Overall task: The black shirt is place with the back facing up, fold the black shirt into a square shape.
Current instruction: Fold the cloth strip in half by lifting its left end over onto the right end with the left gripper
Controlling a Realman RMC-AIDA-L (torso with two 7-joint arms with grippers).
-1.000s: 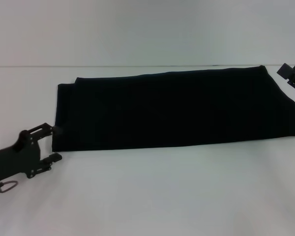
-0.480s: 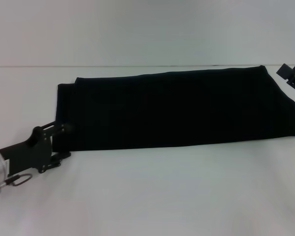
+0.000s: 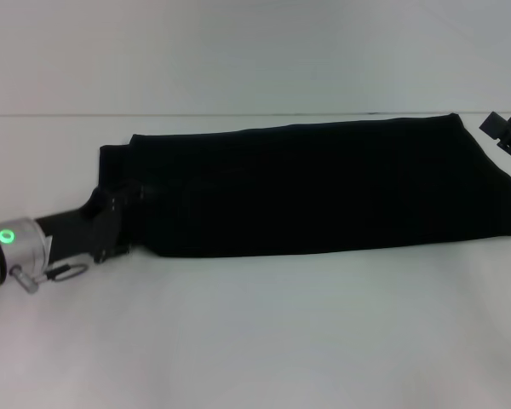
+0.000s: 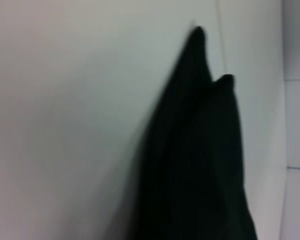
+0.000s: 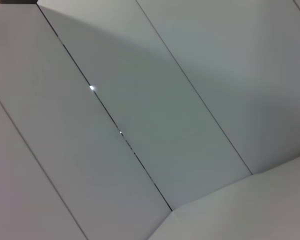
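Observation:
The black shirt [image 3: 324, 187] lies on the white table [image 3: 255, 341] as a long folded band running left to right, plain black side up. My left gripper [image 3: 129, 220] is at the band's near left corner, open, with one finger over the cloth and the other against the near edge. The left wrist view shows the shirt [image 4: 200, 165] close up as a dark fold with two pointed corners. My right gripper [image 3: 504, 132] is parked just past the shirt's far right corner and only part of it shows.
A pale wall rises behind the table's far edge [image 3: 68, 114]. White tabletop stretches in front of the shirt. The right wrist view shows only pale panels [image 5: 140, 125] with thin seams.
My left arm has moved right and away from me, bringing its gripper from beside the shirt onto the near left corner. That corner has been pushed in; the rest of the shirt and the right gripper have stayed where they were.

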